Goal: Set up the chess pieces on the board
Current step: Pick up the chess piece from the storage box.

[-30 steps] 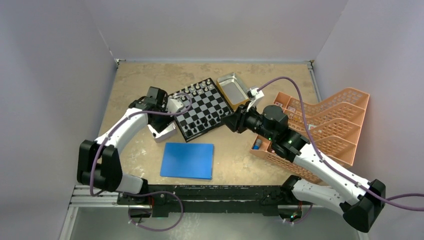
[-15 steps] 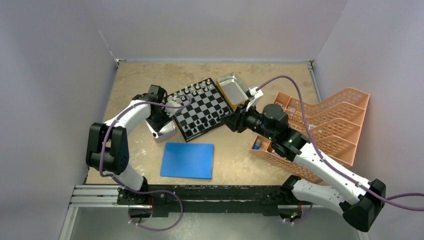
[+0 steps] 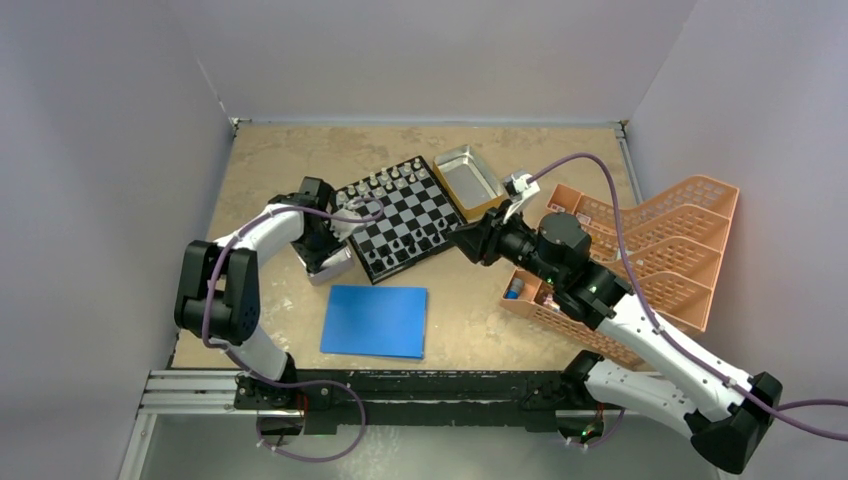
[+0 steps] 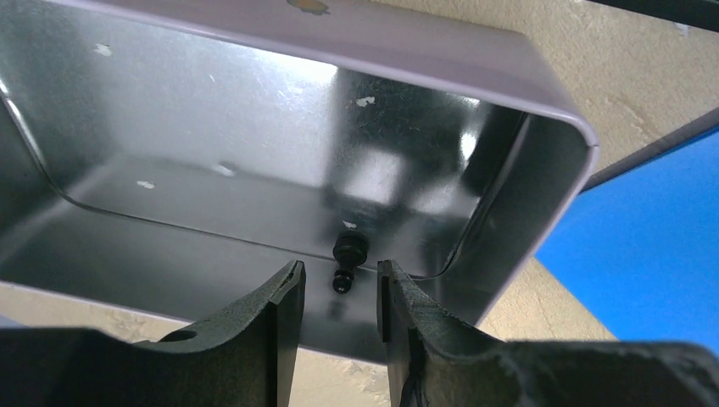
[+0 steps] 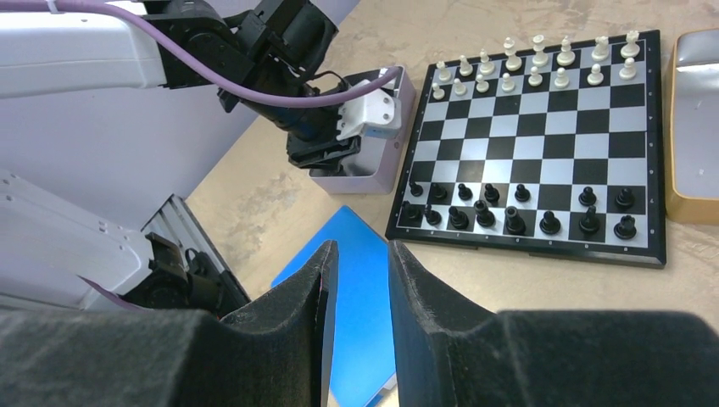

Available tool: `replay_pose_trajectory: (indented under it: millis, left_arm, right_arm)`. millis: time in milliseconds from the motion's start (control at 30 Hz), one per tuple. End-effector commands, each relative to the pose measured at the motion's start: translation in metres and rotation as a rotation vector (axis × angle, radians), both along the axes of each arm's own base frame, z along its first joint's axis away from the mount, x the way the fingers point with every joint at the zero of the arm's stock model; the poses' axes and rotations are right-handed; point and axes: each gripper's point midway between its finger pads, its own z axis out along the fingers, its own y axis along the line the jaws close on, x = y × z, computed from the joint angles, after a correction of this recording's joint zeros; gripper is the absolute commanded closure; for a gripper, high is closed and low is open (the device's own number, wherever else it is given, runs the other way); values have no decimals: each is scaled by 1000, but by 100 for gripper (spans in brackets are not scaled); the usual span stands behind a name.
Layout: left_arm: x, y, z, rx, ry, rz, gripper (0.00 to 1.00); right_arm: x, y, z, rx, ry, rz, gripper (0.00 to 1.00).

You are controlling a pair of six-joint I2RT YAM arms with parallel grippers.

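The board point(image 3: 400, 215) point(image 5: 543, 144) lies at mid-table. White chess pieces point(image 5: 534, 64) fill its far two rows and black chess pieces point(image 5: 517, 208) stand along its near rows. A shiny metal tray point(image 3: 330, 265) point(image 4: 212, 110) sits by the board's left edge. One black piece point(image 4: 348, 259) lies on its side on the tray floor. My left gripper point(image 4: 337, 275) point(image 3: 325, 245) reaches into this tray, open, its fingertips flanking the piece's near end without touching it. My right gripper point(image 5: 360, 254) point(image 3: 470, 243) hovers off the board's right corner, open by a narrow gap and holding nothing.
A second metal tray point(image 3: 468, 178) stands at the board's far right corner. A blue sheet point(image 3: 375, 320) lies in front of the board. An orange slatted rack point(image 3: 650, 250) fills the right side. Pale walls close off three sides.
My left gripper has dropped lower into the tray and its jaws have narrowed around the black piece. The left elbow has swung back and up. The right arm has shifted slightly to the right.
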Motion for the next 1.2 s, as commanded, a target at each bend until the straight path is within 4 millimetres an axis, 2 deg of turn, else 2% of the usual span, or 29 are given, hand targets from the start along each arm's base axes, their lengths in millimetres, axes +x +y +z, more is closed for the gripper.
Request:
replay_pose_trajectory:
  millis: [0, 167, 267, 333, 433, 533, 633, 833, 1167]
  left_arm:
    - [0, 4, -8, 22, 15, -20, 64]
    - [4, 6, -8, 34, 2, -28, 64]
    - [4, 8, -14, 46, 18, -28, 68]
    - [5, 8, -17, 48, 31, -27, 75]
    - [7, 3, -16, 29, 54, -24, 91]
    - [17, -4, -8, -3, 34, -23, 98]
    - [29, -8, 3, -20, -13, -24, 99]
    - [49, -31, 25, -140, -122, -40, 99]
    - [53, -36, 43, -179, -178, 6, 100]
  right_arm:
    - [-1, -5, 31, 44, -68, -15, 69]
    - [-1, -8, 34, 44, -71, -26, 69]
    - [-3, -9, 30, 36, -63, -22, 69]
    - [-3, -9, 27, 33, -59, -21, 69]
    - [-3, -8, 23, 28, -53, -21, 69]
    - [-1, -7, 19, 22, -48, -20, 69]
    - [1, -5, 19, 20, -47, -19, 69]
    - [5, -3, 15, 12, -43, -27, 68]
    - [10, -1, 15, 12, -48, -38, 68]
